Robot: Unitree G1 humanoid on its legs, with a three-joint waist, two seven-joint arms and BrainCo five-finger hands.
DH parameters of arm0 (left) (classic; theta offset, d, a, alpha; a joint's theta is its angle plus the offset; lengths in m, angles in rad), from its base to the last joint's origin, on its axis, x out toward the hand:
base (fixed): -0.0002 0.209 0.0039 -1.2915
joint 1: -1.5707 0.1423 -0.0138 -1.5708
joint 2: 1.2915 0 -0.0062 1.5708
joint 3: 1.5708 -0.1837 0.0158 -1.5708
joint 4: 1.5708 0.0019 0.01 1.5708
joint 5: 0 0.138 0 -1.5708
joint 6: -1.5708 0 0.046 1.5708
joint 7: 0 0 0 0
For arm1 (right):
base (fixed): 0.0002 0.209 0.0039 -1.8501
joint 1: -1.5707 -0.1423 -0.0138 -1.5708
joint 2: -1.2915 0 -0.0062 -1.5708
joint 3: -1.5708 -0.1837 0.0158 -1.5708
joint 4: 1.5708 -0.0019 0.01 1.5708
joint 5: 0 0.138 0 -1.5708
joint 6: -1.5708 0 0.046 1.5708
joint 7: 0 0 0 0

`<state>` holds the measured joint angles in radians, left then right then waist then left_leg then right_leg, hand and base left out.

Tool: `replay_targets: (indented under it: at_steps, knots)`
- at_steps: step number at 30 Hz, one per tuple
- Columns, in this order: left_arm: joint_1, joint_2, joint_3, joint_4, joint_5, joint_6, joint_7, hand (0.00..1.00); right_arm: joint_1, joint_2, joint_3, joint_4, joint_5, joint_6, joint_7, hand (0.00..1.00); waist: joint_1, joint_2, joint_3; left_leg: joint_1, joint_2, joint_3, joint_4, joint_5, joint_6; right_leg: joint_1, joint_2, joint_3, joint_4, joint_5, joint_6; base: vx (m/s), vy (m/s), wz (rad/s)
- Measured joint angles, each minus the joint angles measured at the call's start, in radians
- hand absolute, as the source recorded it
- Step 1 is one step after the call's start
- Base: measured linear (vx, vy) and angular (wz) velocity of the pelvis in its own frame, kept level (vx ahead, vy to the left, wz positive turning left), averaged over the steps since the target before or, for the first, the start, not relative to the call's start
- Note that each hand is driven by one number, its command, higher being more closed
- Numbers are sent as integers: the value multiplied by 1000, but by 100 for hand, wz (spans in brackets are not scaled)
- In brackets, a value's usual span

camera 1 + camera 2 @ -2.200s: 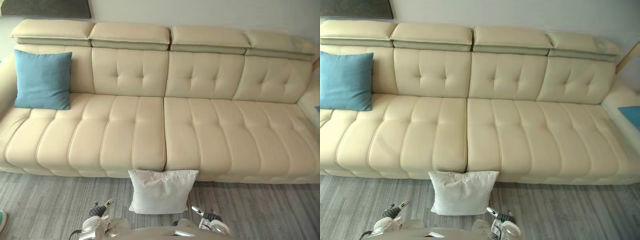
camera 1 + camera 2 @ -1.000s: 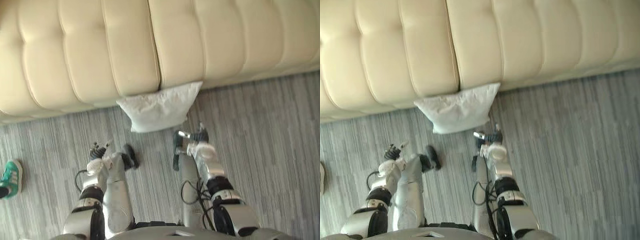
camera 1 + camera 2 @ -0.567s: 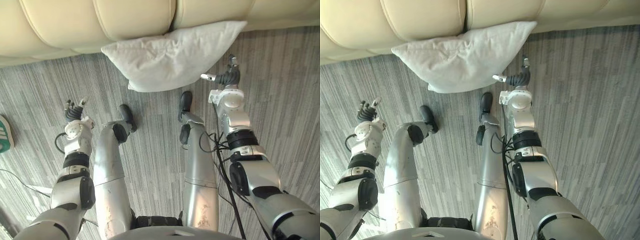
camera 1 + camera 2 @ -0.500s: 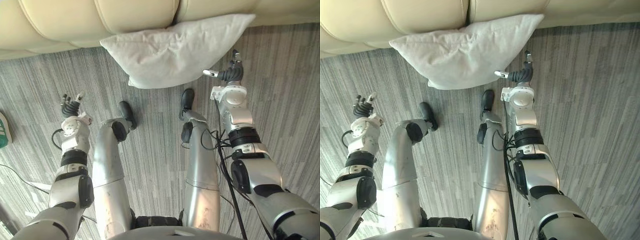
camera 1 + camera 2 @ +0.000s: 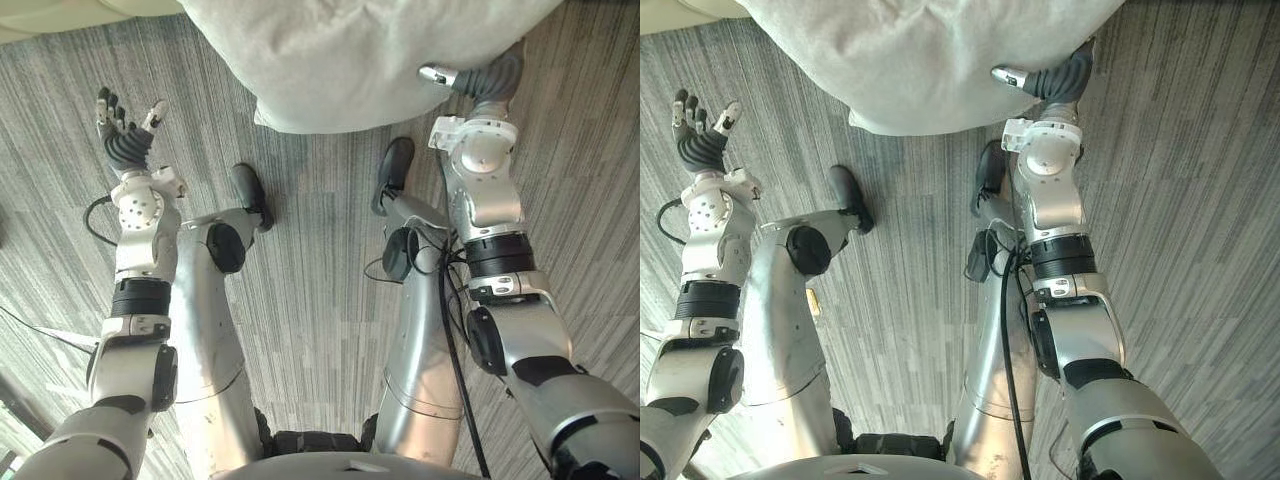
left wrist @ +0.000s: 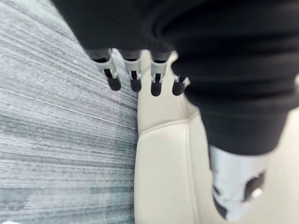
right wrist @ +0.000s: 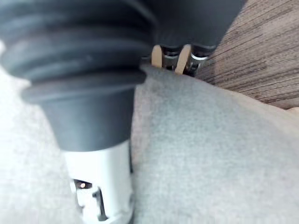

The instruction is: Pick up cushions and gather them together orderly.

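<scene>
A pale grey cushion (image 5: 360, 55) lies on the floor against the cream sofa's front (image 5: 60, 12), at the top of the eye views. My right hand (image 5: 482, 82) is at the cushion's right edge, its thumb laid over the fabric and the rest hidden behind the edge. The right wrist view shows the cushion (image 7: 224, 154) close up, with the right hand (image 7: 100, 140) resting on it. My left hand (image 5: 125, 140) is raised well to the left of the cushion, open and holding nothing. In the left wrist view its fingers (image 6: 133, 77) point at the sofa's base (image 6: 163, 168).
Grey striped carpet (image 5: 600, 200) covers the floor on both sides of the cushion. The sofa's lower front (image 5: 680, 10) closes off the far side.
The camera has dipped lower and closer, so the cushion looks larger at the top. My right hand has reached the cushion's edge. My left hand has risen with fingers spread.
</scene>
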<state>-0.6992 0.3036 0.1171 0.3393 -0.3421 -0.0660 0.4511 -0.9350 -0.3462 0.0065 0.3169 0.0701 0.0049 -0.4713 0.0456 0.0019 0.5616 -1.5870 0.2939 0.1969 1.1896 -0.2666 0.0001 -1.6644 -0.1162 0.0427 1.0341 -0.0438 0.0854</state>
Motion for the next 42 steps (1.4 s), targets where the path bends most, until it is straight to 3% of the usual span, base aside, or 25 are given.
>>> replay_targets:
  at_steps: [9, 10, 11, 12, 26, 32, 42]
  knots:
    - [-64, -76, -188, -93, 154, -1, 5, 0, 21, 90, 34, -145, 0, -1, -35, 0, -17, 0, 0, -18, 13, -12, 2, 1, -9, -21, 14, -8, 3, -1, -4, -55, 3, -4]
    - [-71, -80, -200, -93, 161, 0, 9, 0, 20, 95, 35, -151, 1, -1, -36, 100, -18, 0, 0, -19, 14, -13, 2, 0, -10, -22, 16, -8, 2, -1, -4, -48, 0, -6]
    - [-79, -84, -209, -93, 173, 2, 17, 0, 20, 101, 38, -155, 0, -2, -38, 100, -21, 0, 0, -20, 15, -14, 2, 0, -11, -22, 17, -9, 2, -1, -4, -37, 1, -5]
    - [-91, -95, -224, -93, 191, 3, 28, 100, 20, 103, 51, -165, 0, -2, -42, 100, -23, 0, 0, -24, 15, -17, 2, -1, -12, -24, 18, -11, 1, -1, -4, -35, 1, -6]
    - [-152, -121, -274, -95, 249, 45, 139, 100, 19, 156, 69, -223, 27, -36, -75, 100, -40, 0, 0, -63, 20, -47, 10, 3, -26, -44, 29, -32, -6, 0, -14, -51, -7, -2]
    - [-156, -84, -273, -94, 249, 49, 157, 100, 19, 156, 66, -223, 92, -69, -76, 100, -48, 0, 0, -71, 20, -57, 11, 10, -31, -44, 33, -39, -7, 5, -13, -52, -15, -2]
    - [-150, -94, -275, -96, 248, 59, 160, 100, 36, 183, 66, -223, 142, -88, -57, 100, -56, -1, -1, -44, 16, -61, -2, 26, -32, -18, 27, -46, -9, 6, -20, -58, -22, 3]
